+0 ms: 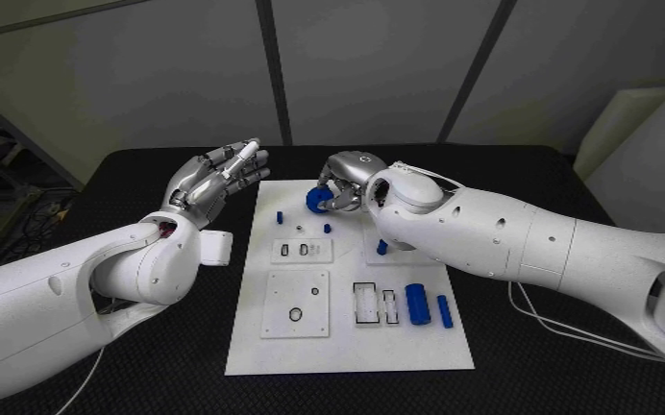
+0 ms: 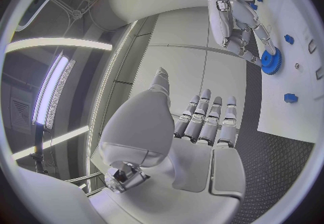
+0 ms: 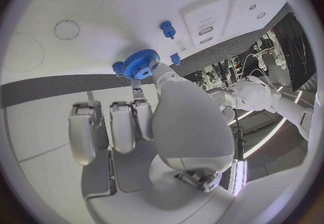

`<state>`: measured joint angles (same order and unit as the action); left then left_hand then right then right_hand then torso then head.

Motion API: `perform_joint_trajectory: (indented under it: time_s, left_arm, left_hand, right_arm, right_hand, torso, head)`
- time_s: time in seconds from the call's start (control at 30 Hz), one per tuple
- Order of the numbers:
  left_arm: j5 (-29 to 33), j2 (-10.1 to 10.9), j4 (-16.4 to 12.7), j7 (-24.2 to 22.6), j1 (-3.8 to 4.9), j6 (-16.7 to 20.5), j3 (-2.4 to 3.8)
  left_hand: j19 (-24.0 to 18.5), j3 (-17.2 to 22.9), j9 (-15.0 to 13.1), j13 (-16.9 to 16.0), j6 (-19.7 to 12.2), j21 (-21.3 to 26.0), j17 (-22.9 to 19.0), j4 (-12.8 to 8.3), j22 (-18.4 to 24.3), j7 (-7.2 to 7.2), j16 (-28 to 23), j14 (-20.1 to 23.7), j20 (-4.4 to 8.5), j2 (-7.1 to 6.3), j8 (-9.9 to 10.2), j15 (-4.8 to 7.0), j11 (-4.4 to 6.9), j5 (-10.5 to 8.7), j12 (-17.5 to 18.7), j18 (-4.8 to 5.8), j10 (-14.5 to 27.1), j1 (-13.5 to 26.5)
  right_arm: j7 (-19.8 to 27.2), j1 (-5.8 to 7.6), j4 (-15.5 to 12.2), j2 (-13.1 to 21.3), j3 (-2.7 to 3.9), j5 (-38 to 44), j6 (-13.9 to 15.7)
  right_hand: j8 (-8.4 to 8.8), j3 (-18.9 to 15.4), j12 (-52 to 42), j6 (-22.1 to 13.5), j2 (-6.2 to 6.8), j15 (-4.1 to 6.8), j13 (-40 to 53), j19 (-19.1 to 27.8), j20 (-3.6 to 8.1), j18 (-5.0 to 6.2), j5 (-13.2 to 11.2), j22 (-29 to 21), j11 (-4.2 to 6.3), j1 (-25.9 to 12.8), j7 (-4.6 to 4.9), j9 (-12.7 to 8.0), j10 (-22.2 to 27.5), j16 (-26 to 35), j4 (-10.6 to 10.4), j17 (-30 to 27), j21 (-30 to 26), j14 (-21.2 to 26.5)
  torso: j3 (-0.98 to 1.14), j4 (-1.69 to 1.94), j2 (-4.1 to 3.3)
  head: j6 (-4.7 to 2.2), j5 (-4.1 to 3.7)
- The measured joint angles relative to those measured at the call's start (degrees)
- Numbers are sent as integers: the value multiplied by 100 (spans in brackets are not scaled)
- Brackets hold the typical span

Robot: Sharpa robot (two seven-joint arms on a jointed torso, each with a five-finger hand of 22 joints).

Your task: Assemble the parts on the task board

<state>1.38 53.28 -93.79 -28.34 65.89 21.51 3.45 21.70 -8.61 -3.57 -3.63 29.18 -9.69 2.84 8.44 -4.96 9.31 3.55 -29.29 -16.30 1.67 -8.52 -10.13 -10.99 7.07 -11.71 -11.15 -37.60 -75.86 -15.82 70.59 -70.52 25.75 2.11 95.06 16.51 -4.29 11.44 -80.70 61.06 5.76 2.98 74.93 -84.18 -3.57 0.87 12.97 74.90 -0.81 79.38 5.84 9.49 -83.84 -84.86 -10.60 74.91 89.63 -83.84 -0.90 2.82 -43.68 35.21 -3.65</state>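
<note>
**Gear held over the far end of the board**

Black table (image 1: 138, 357) under grey wall panels; white task board (image 1: 347, 338) lies lengthwise in the middle. Right hand (image 1: 347, 180) reaches over the board's far end; its fingers pinch a blue gear (image 1: 319, 202), seen in the right wrist view as a toothed wheel (image 3: 141, 64) held at the fingertips just above the white plate; whether the gear touches the board, cannot tell. Left hand (image 1: 215, 180) is raised off the table just beside the board's left edge, palm facing in, fingers part open and holding nothing. On the board: small blue pegs (image 1: 327, 228) near the middle; two blue cylinders (image 1: 417, 304) lying side by side towards the near right; a recessed white plate (image 1: 297, 305) with holes at the near left.
</note>
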Motion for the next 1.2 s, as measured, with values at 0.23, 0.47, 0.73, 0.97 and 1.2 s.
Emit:
perform_joint_trajectory:
  time_s: [0.23, 0.47, 0.73, 0.97, 1.2]
  left_arm:
    - [0, -2, 1, 2, 0, 0, 0]
    - [-1, 1, -1, 3, 0, 0, 0]
    - [-1, 5, -1, 6, 0, -1, 0]
    - [-1, 20, -2, 10, 0, -1, 0]
    - [-1, 55, 6, 14, 1, -2, 0]
  left_hand:
    - [0, 0, 0, 0, 0, 0, 0, 0, 0, 0, 0, 0, 0, 0, 0, 0, 0, 0, 0, 0, 0, 0]
    - [0, 0, 0, 0, 0, 0, 0, 0, 0, 0, 0, 0, 0, 0, 0, 0, 0, 0, 0, 0, 0, 0]
    - [0, 0, 5, 0, 0, 0, 0, 0, 0, 0, 0, 0, 0, 0, 0, 0, 0, 0, 0, 0, 0, 0]
    - [0, 0, 4, 0, 0, 0, 0, 0, 0, 0, 0, 0, 0, 0, 0, 0, 0, 0, 0, 0, 0, 0]
    - [0, 0, 4, 0, 0, 0, 0, 0, 0, 0, 0, 0, 0, 0, 0, 0, 0, 0, 20, 0, 0, 0]
  right_arm:
    - [-50, 0, 43, -47, -8, 20, -90]
    - [-79, 0, 81, -65, -8, 29, -181]
    - [-92, 1, 95, -70, -9, 30, -255]
    - [-49, 0, -141, 224, -10, -55, -84]
    - [332, -3, -626, 1071, -9, -616, 470]
  right_hand:
    - [65, -23, 148, -270, 38, 0, 0, 0, 0, 0, -84, 0, -26, -116, 33, 29, -16, 0, 23, 0, 0, 0]
    - [69, -135, 301, -911, 231, -86, 0, 8, -56, 0, -505, 0, -147, -363, 160, -218, 105, 0, -42, 0, 0, -21]
    - [69, -264, 312, -1189, 464, -138, -1, 21, -125, -1, -682, 0, -206, -549, 226, -395, 123, 0, -590, 0, 0, -8]
    - [44, -271, 245, -1074, 410, -146, -1, 21, -125, -1, -682, 0, -247, -754, 210, -415, 82, 0, -596, -1, 0, 0]
    - [31, -166, 283, -929, 343, -146, -1, 21, -125, -1, -647, 0, -247, -673, 175, -434, 82, 0, -552, 4, 0, 0]
  torso:
    - [3, -7, 0]
    - [3, -7, 1]
    - [2, -7, 2]
    - [5, -4, 3]
    - [12, -24, 9]
  head:
    - [4, 5]
    - [7, 5]
    - [1, -4]
    - [-18, -5]
    - [-55, -18]
